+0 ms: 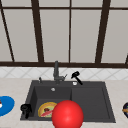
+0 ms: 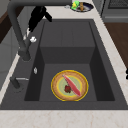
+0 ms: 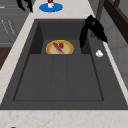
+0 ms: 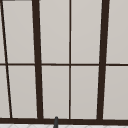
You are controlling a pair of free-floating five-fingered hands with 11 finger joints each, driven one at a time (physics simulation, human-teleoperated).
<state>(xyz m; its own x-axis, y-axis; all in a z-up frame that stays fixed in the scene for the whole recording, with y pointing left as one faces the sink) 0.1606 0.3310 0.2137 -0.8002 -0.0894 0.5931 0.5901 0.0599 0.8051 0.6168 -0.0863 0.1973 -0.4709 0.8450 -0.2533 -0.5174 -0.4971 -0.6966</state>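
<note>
My right hand (image 1: 75,75) hovers over the back rim of the dark sink (image 1: 107,100), just right of the faucet (image 1: 56,71), its fingers loosely stretched and holding nothing. Below it on the rim lies a small white knob (image 1: 74,83). The right side view has this hand (image 3: 93,27) above the knob (image 3: 99,53). My left hand (image 1: 25,109) hangs at the sink's front left corner, fingers relaxed downward, empty. A yellow plate (image 1: 46,108) with a red strip of food lies in the left basin. A big red ball (image 1: 67,115) shows only in the front view.
A blue plate (image 1: 5,105) with a small item lies on the counter left of the sink. A dark plate of food (image 2: 81,6) sits on the counter to the right. The right basin (image 3: 58,75) holds nothing. A window (image 4: 70,62) rises behind the faucet.
</note>
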